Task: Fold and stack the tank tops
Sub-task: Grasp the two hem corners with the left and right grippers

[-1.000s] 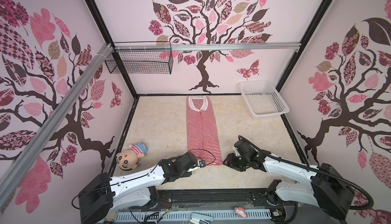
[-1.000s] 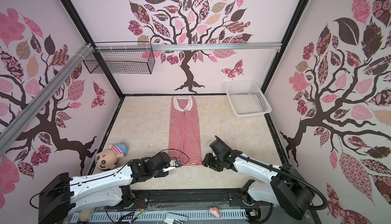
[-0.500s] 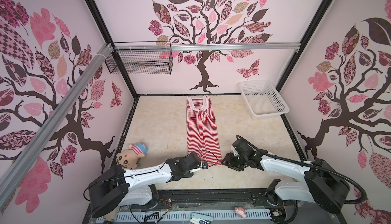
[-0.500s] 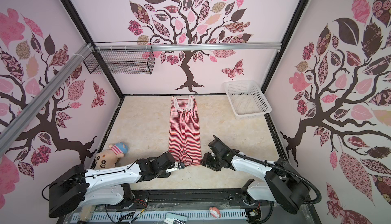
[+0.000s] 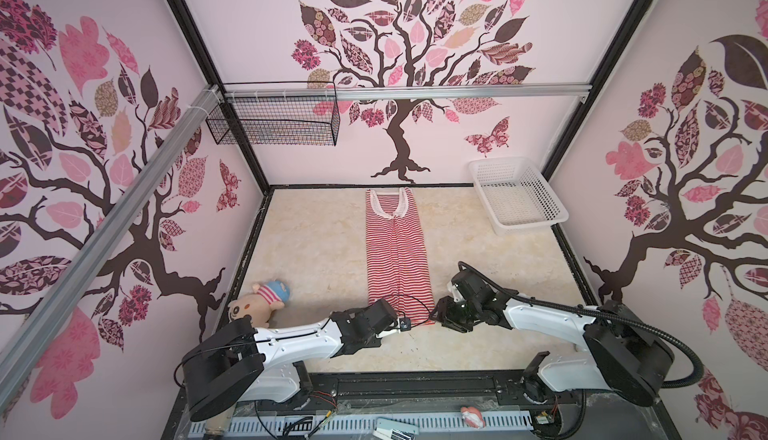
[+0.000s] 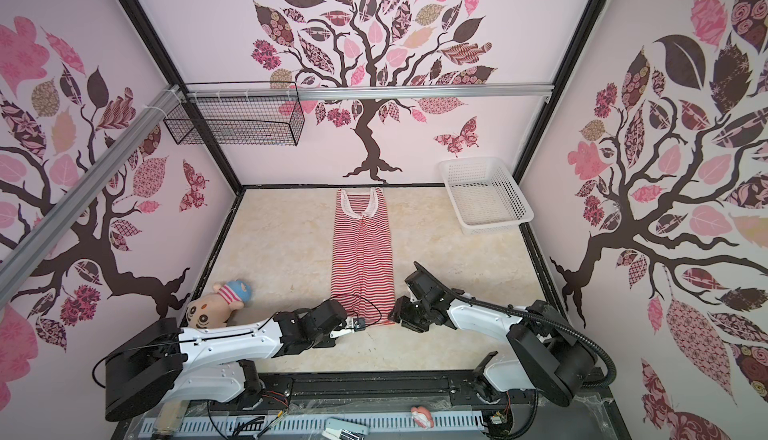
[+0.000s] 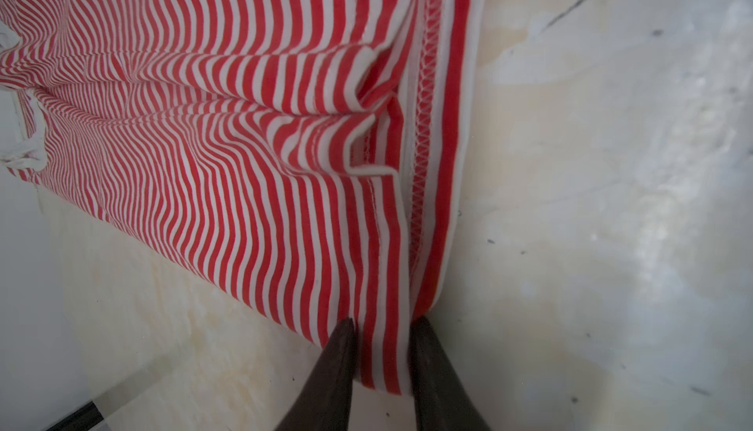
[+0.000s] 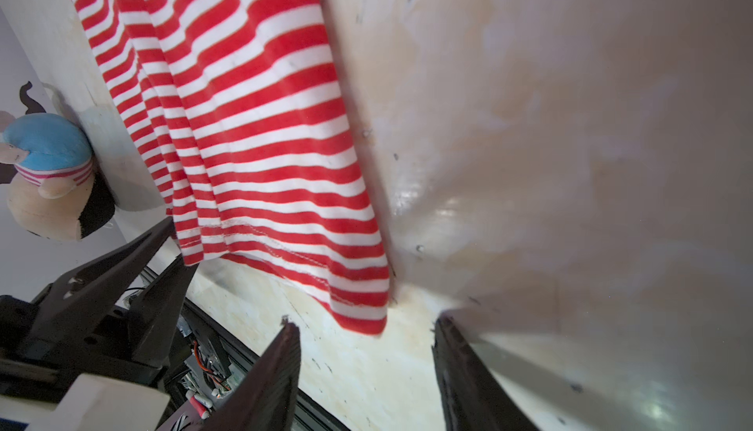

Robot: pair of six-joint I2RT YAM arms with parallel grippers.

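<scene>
Tank top [image 5: 397, 246] lies lengthwise mid-worktop [image 5: 316, 250] in both top views, bare worktop on either side, both grippers at its near hem. Left wrist view: left gripper [image 7: 383, 357] pinches the hem corner between its fingertips. Right wrist view: right gripper [image 8: 364, 351] stands spread, the other corner just beyond its fingertips, untouched

The soft sleeveless tank top [image 5: 397, 250] is showing thin red-and-white stripes with white ribbed trim at its neck; the counter [image 5: 316, 242] beneath is looking cream with pale marbling. The plush doll [image 5: 259, 302] is wearing a blue cap and a pink-and-white striped shirt over tan skin. The plastic basket [image 5: 517, 196] is gleaming white, the wire basket [image 5: 274, 119] black, and the walls are displaying pink and brown patterned trees
</scene>
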